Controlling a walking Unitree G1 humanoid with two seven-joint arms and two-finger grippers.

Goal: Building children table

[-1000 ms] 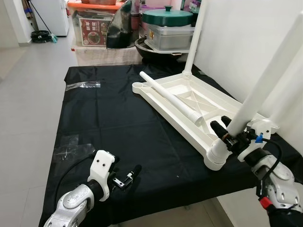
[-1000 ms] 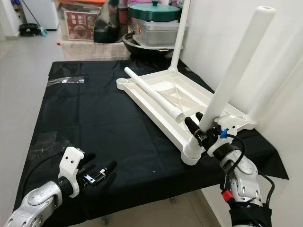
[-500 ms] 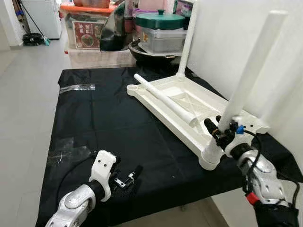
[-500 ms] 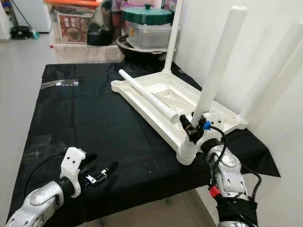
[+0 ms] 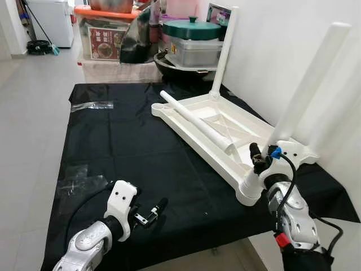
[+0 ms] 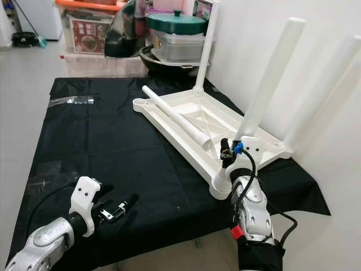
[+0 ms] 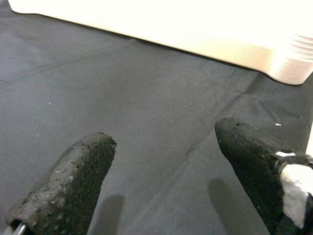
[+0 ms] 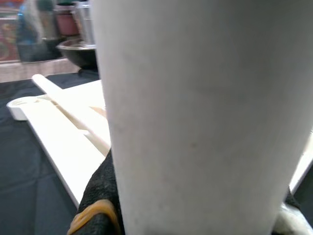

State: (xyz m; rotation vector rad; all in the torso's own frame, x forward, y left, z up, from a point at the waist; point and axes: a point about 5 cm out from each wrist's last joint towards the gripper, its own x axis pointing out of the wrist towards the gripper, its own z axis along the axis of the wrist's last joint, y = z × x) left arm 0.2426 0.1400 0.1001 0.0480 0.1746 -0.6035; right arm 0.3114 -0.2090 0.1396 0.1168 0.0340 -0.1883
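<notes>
Table leg [image 5: 307, 79] upright in corner socket — right gripper [image 5: 260, 160] pinching its base; left gripper [image 5: 148, 213] spread, well apart.

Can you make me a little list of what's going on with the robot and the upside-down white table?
tabletop: white tabletop lying upside down on the black cloth
legs standing up: three
held leg: white leg at the near corner, upright
loose leg: spare leg lying across the tabletop
right gripper: right gripper shut on the held leg's base
left gripper: left gripper open, low over the cloth, holding nothing
behind: green-lidded pot and boxes
</notes>
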